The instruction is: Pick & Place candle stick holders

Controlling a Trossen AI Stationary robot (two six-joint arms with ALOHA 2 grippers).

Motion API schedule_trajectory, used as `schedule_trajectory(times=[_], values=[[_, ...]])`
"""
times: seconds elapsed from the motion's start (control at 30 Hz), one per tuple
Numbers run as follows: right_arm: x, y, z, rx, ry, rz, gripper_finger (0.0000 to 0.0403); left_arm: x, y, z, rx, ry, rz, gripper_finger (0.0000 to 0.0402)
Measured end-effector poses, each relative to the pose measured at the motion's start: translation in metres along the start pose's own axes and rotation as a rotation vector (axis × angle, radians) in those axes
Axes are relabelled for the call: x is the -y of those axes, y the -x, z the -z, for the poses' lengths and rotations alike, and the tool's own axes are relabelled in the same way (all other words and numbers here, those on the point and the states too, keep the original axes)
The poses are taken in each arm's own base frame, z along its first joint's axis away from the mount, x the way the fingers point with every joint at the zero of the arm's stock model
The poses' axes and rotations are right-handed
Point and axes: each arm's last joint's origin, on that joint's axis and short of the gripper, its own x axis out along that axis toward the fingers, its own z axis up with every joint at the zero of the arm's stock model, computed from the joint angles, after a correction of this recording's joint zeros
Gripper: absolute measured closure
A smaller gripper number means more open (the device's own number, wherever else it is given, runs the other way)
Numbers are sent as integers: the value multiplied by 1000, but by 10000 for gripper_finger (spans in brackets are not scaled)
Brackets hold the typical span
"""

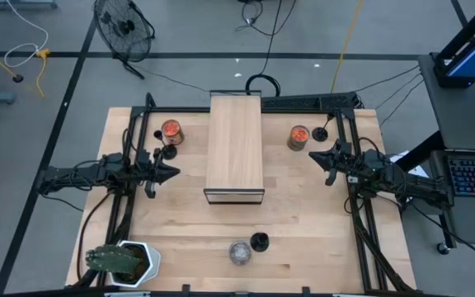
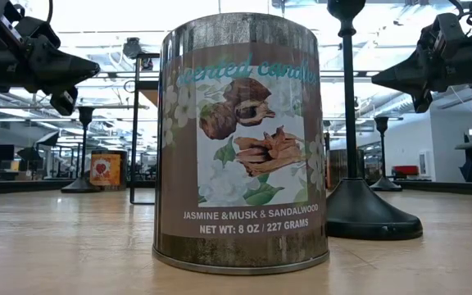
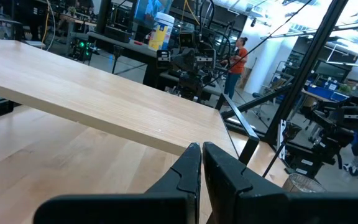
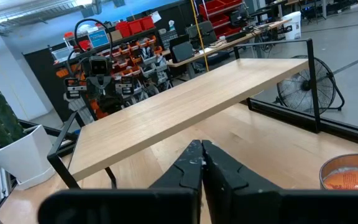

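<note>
Pincers, left and right, pressed together, empty; tin hides part of 1 candle stick holder.

black holders, orange-topped tins, pale wood shelf

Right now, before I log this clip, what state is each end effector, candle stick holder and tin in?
Left end effector: shut, empty.
Right end effector: shut, empty.
Near candle stick holder: upright on the table, ungripped.
Far left candle stick holder: upright, ungripped.
Far right candle stick holder: upright, ungripped.
Labelled tin: upright.
Left orange-topped tin: upright.
Right orange-topped tin: upright.
</note>
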Motion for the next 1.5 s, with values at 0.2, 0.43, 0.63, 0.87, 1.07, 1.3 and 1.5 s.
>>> schedule_trajectory(times=[0.2, 0.43, 0.63, 0.87, 1.07, 1.3, 1.5], values=[[0, 0, 0, 0, 0, 0, 403, 0, 0, 0, 0, 0, 0, 382], [0, 0, 0, 0, 0, 0, 403, -1, 0, 0, 13, -41, -38, 382], [0, 0, 0, 0, 0, 0, 403, 0, 0, -8, 108, 89, -62, 382], [0, 0, 0, 0, -1, 0, 403, 3, 5, -29, 366, 330, -65, 382], [0, 0, 0, 0, -2, 0, 403, 8, 10, -48, 415, 346, -88, 382], [0, 0, 0, 0, -2, 0, 403, 17, 13, -85, 156, 388, -359, 383], [0, 0, 0, 0, -2, 0, 403, 26, 3, -120, -62, 433, -607, 383]])
